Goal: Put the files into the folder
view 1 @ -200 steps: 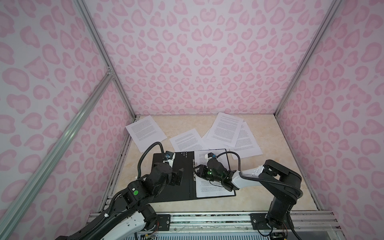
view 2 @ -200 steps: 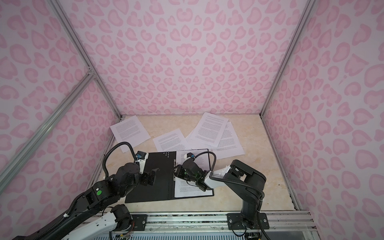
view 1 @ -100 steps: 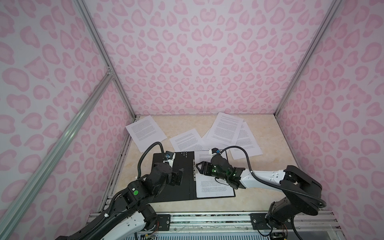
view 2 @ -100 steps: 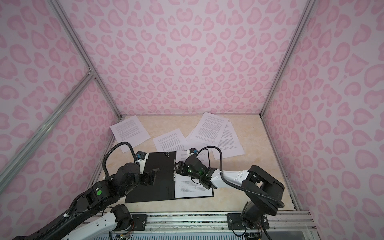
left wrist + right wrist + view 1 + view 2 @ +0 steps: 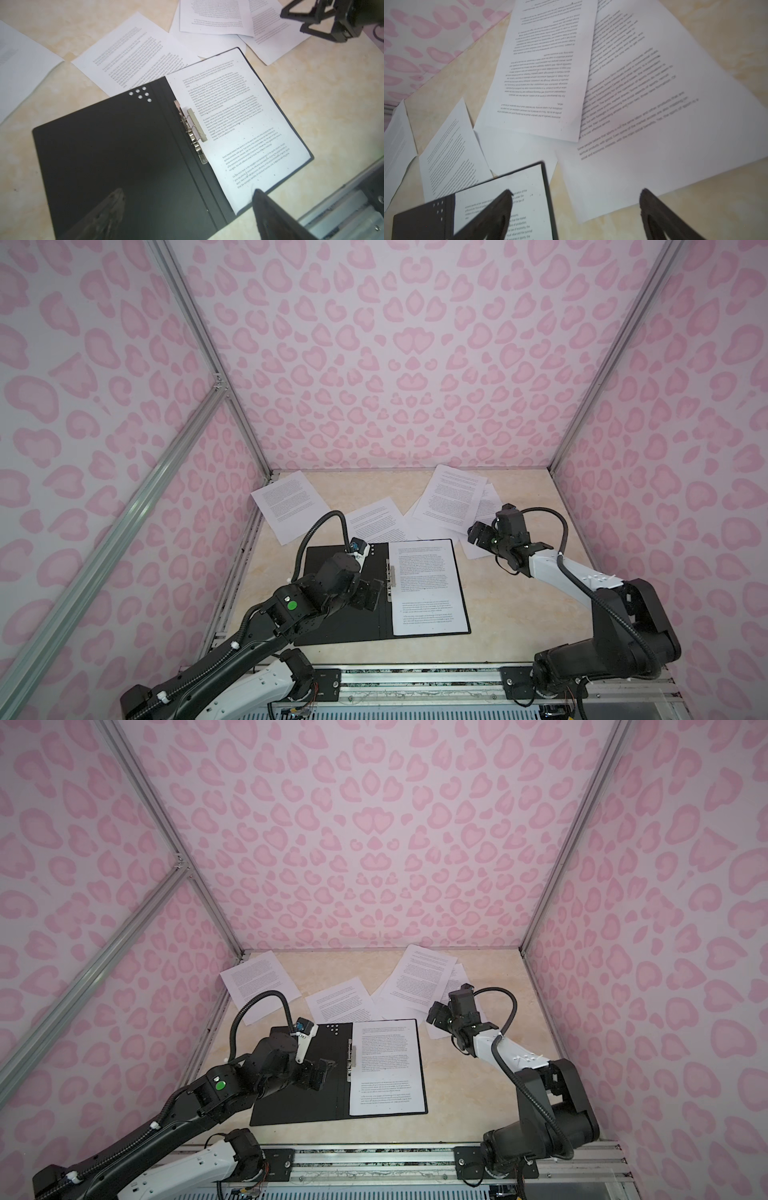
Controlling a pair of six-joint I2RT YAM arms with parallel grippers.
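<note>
folder [image 5: 332, 626] lies open, black inside, holding one printed sheet [image 5: 428, 589]. my left gripper [image 5: 188, 193] and right gripper [image 5: 576, 191] gape wide.

The space is closed on three sides by flat wall panels printed with pink leopard-like blotches and heart shapes on a pale pinkish-white ground: a back panel [image 5: 395, 364], a left panel [image 5: 62, 364] and a right panel [image 5: 706, 406]. The corners are framed by slim silver aluminium posts [image 5: 243, 427], and the left panel is crossed by a slanting silver aluminium bar [image 5: 124, 522]. The floor is formed by a smooth beige tabletop [image 5: 507, 614] with a faint marbled pattern, shown in both top views. Its near edge is bordered by a ribbed silver aluminium rail [image 5: 415, 678]. Everything is lit softly and evenly, and only faint shadows are cast.
</note>
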